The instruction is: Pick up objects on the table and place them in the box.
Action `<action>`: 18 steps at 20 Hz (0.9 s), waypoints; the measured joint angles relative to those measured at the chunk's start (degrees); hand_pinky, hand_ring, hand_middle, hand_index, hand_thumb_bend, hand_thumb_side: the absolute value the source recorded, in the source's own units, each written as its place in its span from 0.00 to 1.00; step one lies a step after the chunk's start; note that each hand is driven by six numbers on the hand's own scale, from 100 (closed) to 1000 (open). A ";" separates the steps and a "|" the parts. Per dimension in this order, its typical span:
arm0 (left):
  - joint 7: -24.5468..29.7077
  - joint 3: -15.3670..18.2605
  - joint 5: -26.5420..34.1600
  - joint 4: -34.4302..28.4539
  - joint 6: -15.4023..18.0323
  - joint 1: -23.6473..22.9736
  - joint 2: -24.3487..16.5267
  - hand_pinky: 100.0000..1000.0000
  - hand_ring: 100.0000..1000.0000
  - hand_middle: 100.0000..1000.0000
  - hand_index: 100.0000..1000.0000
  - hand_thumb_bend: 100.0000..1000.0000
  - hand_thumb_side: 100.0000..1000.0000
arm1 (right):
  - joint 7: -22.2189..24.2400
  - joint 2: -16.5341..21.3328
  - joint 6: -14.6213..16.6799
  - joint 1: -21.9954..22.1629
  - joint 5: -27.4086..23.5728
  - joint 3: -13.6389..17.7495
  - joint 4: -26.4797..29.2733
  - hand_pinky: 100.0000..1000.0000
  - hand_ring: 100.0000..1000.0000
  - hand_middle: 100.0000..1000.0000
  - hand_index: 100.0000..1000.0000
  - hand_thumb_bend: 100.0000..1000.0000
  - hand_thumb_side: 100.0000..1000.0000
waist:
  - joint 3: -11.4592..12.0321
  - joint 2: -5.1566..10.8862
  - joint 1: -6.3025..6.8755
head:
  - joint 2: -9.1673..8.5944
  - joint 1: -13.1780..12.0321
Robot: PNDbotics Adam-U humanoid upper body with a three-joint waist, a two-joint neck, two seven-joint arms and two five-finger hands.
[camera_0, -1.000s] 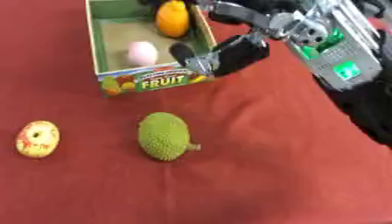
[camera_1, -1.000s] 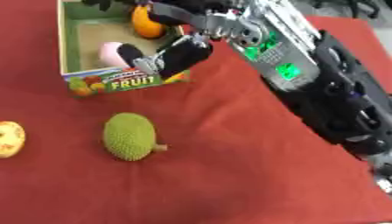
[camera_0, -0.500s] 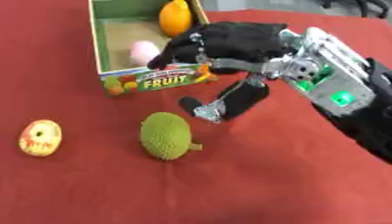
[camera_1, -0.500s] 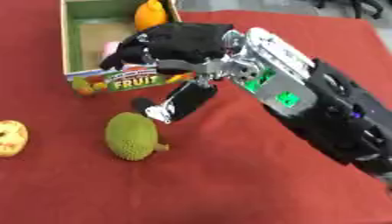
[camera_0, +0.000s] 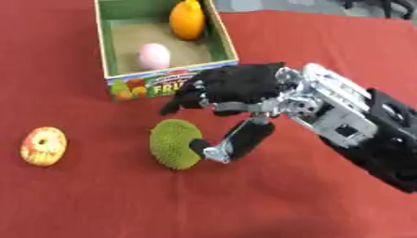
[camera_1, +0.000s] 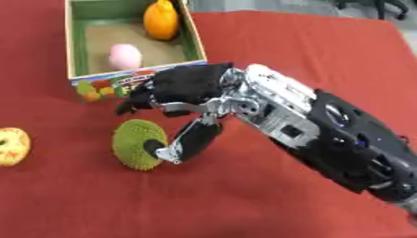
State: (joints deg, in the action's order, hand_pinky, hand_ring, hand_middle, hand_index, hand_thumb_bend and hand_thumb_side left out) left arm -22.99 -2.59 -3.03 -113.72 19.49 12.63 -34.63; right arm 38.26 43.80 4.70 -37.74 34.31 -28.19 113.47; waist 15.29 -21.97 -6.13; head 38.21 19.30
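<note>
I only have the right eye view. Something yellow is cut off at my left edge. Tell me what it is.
Observer: The left eye view shows it whole: a round yellow and red fruit, lying on the red cloth well apart from the green spiky fruit.
Operator: Check what lies left of it.
Observer: Only a strip of red cloth shows between it and that view's left edge.
Operator: Confirm which hand would go for it.
Observer: I cannot tell. Only the right hand shows, over the green spiky fruit with its thumb at that fruit's side. The left hand is in neither view.
</note>
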 measured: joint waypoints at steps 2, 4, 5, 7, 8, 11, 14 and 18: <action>0.05 -0.03 0.02 0.00 -0.03 0.00 0.03 0.75 0.86 0.79 0.85 0.02 0.80 | 0.57 -0.78 -0.14 0.00 0.79 -0.31 -0.65 0.90 0.89 0.79 0.96 0.00 0.56 | 0.01 0.00 0.01 | 0.00 0.05; 0.10 -0.10 0.02 0.00 -0.02 0.00 0.24 0.75 0.86 0.79 0.85 0.02 0.80 | 0.90 -1.51 0.16 0.00 1.85 -0.77 -1.86 0.91 0.90 0.80 0.96 0.01 0.58 | 0.03 0.00 0.01 | 0.00 0.20; 0.14 -0.18 0.03 0.00 0.00 0.00 0.36 0.75 0.86 0.79 0.85 0.02 0.80 | 1.11 -1.88 0.42 0.00 2.43 -1.03 -2.58 0.91 0.90 0.80 0.97 0.02 0.59 | 0.05 0.00 0.01 | 0.00 0.25; 0.21 -0.32 0.11 0.00 -0.03 0.00 0.44 0.75 0.86 0.79 0.85 0.02 0.80 | 1.50 -2.64 1.08 -0.01 3.72 -1.57 -4.21 0.91 0.90 0.81 0.97 0.06 0.59 | 0.13 0.00 0.01 | 0.00 0.30; 0.24 -0.33 0.15 0.00 -0.04 0.00 0.44 0.75 0.87 0.79 0.85 0.02 0.80 | 1.56 -3.01 1.41 -0.03 4.42 -1.80 -5.19 0.91 0.91 0.81 0.97 0.09 0.59 | 0.17 0.00 0.01 | 0.00 0.37; 0.34 -0.34 0.20 0.00 -0.08 0.00 0.45 0.75 0.87 0.79 0.85 0.02 0.81 | 1.21 -4.13 2.34 -0.09 7.12 -2.07 -8.25 0.91 0.91 0.82 0.98 0.14 0.57 | 0.26 0.00 0.01 | -0.01 0.47; 0.42 -0.34 0.22 0.00 -0.15 0.00 0.48 0.75 0.87 0.79 0.85 0.02 0.81 | 0.22 -5.01 3.29 -0.46 9.80 -2.20 -10.71 0.91 0.91 0.82 0.98 0.20 0.54 | 0.29 0.00 0.01 | -0.03 0.51; 0.45 -0.35 0.24 0.00 -0.16 0.00 0.56 0.75 0.87 0.79 0.85 0.01 0.81 | -0.79 -5.98 4.52 -0.68 12.74 -2.24 -13.04 0.91 0.91 0.82 0.98 0.21 0.53 | 0.35 0.00 0.01 | -0.04 0.59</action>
State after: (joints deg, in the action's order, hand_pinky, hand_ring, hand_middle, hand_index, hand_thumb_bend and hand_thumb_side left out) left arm -22.53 -2.95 -2.79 -113.72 19.33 12.63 -34.07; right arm 37.47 37.82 9.22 -38.42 47.05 -30.43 100.44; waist 15.64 -21.97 -6.12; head 38.17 19.88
